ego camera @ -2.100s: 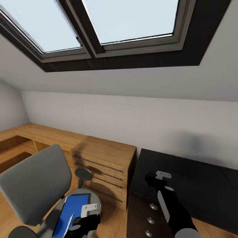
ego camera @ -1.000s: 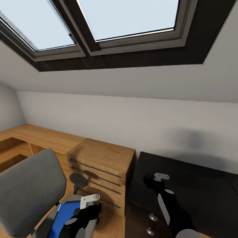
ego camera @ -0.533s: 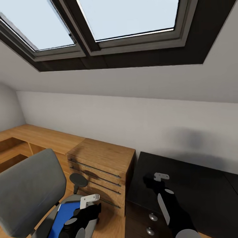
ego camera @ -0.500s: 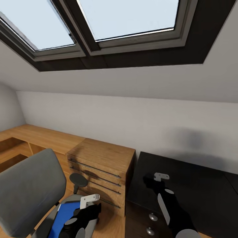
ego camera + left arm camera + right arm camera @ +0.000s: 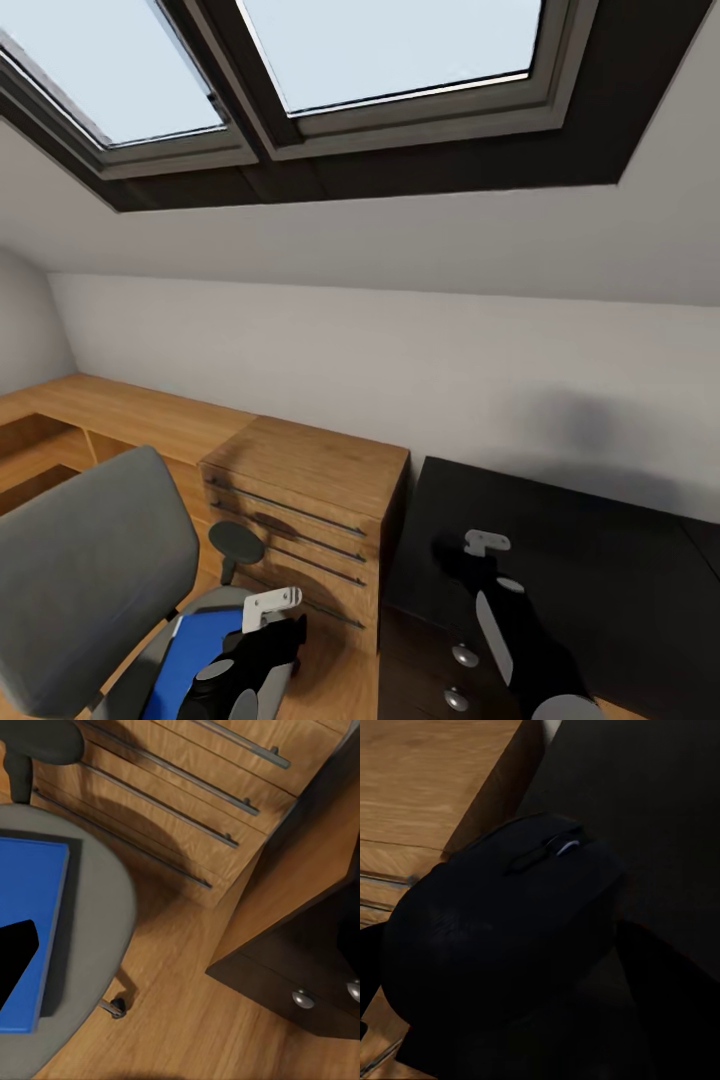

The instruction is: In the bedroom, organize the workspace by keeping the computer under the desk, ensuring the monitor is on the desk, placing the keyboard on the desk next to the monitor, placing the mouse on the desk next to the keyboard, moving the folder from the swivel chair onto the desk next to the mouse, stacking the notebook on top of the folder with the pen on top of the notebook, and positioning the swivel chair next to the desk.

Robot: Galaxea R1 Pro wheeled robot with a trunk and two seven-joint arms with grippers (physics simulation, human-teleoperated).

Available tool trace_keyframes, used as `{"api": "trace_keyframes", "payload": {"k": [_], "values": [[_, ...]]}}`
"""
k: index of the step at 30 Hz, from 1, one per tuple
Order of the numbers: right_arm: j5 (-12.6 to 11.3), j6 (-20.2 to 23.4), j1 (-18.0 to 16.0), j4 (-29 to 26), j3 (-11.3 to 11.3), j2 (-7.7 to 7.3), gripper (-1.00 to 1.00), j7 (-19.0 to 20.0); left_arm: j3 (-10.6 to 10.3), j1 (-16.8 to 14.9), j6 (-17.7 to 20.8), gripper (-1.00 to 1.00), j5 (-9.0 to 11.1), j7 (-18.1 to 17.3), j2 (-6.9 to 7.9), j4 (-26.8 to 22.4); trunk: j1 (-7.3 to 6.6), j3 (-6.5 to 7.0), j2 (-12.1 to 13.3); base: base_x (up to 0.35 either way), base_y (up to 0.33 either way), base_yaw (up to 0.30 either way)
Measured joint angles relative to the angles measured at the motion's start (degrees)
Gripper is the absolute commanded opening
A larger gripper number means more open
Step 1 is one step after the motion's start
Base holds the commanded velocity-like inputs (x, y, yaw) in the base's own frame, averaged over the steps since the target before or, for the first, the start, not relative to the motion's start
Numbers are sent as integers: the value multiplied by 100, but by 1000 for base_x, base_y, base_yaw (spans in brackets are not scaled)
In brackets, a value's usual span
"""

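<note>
Black mouse point(image 5: 502, 945) sits gripped in the right fingers point(image 5: 382, 945) above the glossy surface point(image 5: 600, 560), lower right; left fingers point(image 5: 15, 960), spread unclear, hover over the blue folder point(image 5: 30, 915) on the swivel chair point(image 5: 90, 570), lower left

This is an attic room in a home, fitted out as a study corner. Two dark-framed skylights point(image 5: 300, 60) are set in a sloping white ceiling point(image 5: 400, 240) above a low white wall. Against that wall stands a light-wood drawer cabinet point(image 5: 310, 510) with slim bar handles. A long wooden shelf unit point(image 5: 100, 415) runs from its left side, a glossy black desk point(image 5: 600, 560) with round silver knobs abuts its right, and a grey swivel chair point(image 5: 85, 570) sits before it on wood flooring point(image 5: 187, 1020).
</note>
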Motion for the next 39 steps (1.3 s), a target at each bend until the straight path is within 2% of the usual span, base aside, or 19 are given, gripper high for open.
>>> {"api": "trace_keyframes", "payload": {"k": [21,39], "values": [[19,27,-17,584,3,18,-100,-37,-17,0,1,100,0,9,-1,19,461,-378,-844,0,0,0],[8,-23,-19,592,11,33,-100,-35,-17,0,1,100,0,9,-3,19,857,-702,-1567,0,0,0]]}}
